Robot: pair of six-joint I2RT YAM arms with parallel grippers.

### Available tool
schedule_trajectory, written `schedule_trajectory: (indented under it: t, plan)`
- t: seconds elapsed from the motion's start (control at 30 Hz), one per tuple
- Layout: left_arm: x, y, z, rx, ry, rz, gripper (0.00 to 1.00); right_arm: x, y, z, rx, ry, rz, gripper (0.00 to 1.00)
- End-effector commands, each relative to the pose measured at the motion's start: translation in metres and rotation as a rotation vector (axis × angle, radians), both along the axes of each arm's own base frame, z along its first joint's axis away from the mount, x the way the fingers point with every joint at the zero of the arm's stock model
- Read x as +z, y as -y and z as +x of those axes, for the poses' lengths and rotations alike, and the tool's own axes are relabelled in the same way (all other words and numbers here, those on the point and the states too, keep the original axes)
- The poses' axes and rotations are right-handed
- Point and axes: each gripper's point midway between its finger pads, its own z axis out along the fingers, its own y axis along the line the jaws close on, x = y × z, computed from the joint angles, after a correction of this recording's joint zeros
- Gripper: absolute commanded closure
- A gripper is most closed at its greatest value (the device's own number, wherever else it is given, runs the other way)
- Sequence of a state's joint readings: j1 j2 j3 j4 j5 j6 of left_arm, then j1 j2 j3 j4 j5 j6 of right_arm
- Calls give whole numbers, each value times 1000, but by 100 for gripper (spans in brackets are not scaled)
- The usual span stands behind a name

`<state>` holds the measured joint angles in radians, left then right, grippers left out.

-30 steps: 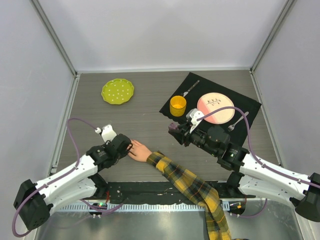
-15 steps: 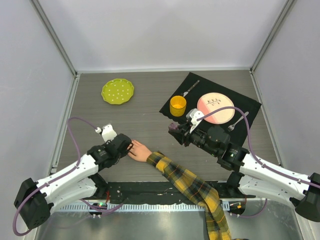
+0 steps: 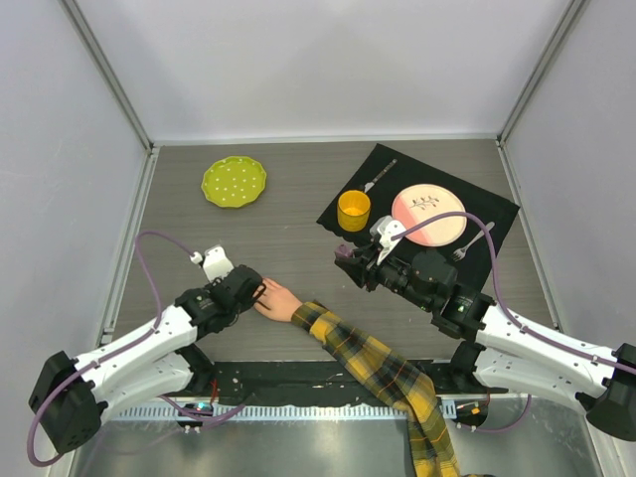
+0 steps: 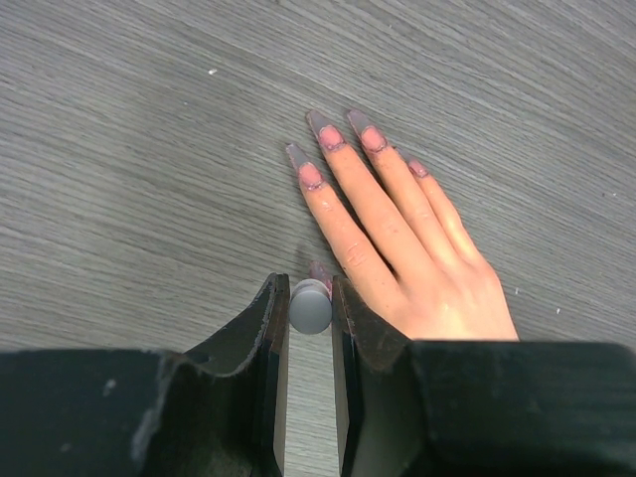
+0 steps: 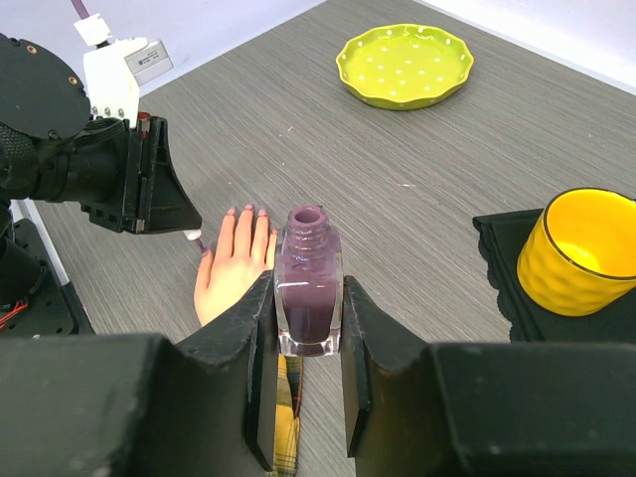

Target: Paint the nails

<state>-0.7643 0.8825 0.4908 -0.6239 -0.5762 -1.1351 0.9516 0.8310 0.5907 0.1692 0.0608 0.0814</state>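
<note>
Open purple polish bottle (image 5: 309, 283) in right tool (image 5: 306, 303), brush (image 4: 310, 310) in left tool (image 4: 306, 291)

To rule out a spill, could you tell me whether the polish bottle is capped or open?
Open: the polish bottle in the right hand shows a bare threaded neck, no cap.

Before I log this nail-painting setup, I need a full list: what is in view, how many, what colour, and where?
mannequin hand: one, peach-pink, flat on the table near the left arm
nails: four clear plus the thumb's, pinkish-purple, fingertips
plaid sleeve: one, yellow-black, near edge
polish bottle: one, purple, open, in the right gripper
brush cap: one, grey, by the thumb
dotted plate: one, green, far left
black mat: one, far right
cup: one, yellow, mat's left corner
pink plate: one, on the mat
forks: two, silver, on the mat
table: one, grey wood
left gripper: black, shut on the cap
right gripper: black, shut on the bottle
</note>
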Motion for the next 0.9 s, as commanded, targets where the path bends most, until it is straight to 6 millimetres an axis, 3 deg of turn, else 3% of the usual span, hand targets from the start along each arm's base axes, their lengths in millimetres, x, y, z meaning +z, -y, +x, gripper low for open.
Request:
schedule_trajectory:
  t: [0.0, 0.87]
  plan:
    - [11, 0, 14, 15, 56, 17, 100, 18, -1, 4, -7, 40, 59, 99]
    - [24, -1, 26, 16, 103, 47, 100, 15, -4, 6, -6, 32, 48, 99]
